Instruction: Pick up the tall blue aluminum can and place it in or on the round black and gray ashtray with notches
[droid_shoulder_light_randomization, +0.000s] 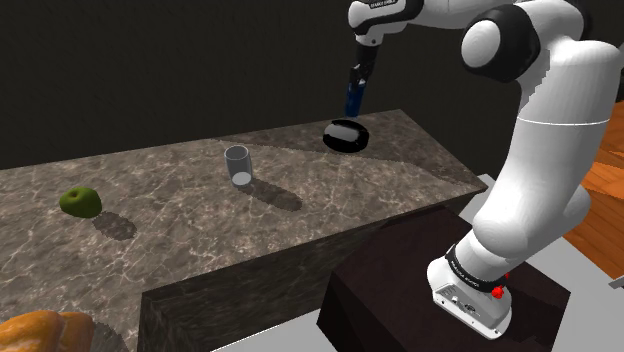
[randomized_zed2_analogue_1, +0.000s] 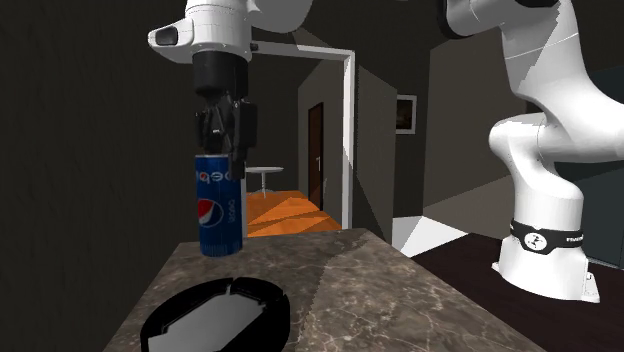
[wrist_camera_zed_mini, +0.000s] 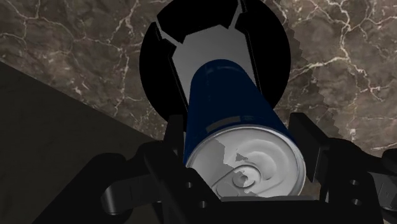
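Dark stone-patterned counter (droid_shoulder_light_randomization: 180, 250) with pale veins, running across the shoulder view from lower left to upper right. White arm (droid_shoulder_light_randomization: 545, 150) with dark joints, bent up and over toward the counter's far end, mounted on a dark box stand (droid_shoulder_light_randomization: 400, 290) beside the counter's near corner. Near that far end, resting on the counter, a round black ashtray (droid_shoulder_light_randomization: 346, 135) with a grey floor and notches cut in its rim (plainest in the wrist view). Directly over the ashtray, a tall blue can (randomized_zed2_analogue_1: 220, 210) with a red, white and blue roundel and white lettering, close to upright, silver top toward the wrist camera. Pinched near its upper end by the black gripper (randomized_zed2_analogue_1: 222, 150), one finger pressed against each side of the can's wall. Clear of the counter: in the shoulder view a thin gap between its base and the ashtray, in the wrist view its lower end lined up on the grey floor. Toward the counter's middle, well apart from the ashtray, an upright clear drinking glass (droid_shoulder_light_randomization: 238, 165). Farther toward the shoulder view's left, a small green fruit (droid_shoulder_light_randomization: 81, 202) on the counter, well apart from the drinking glass
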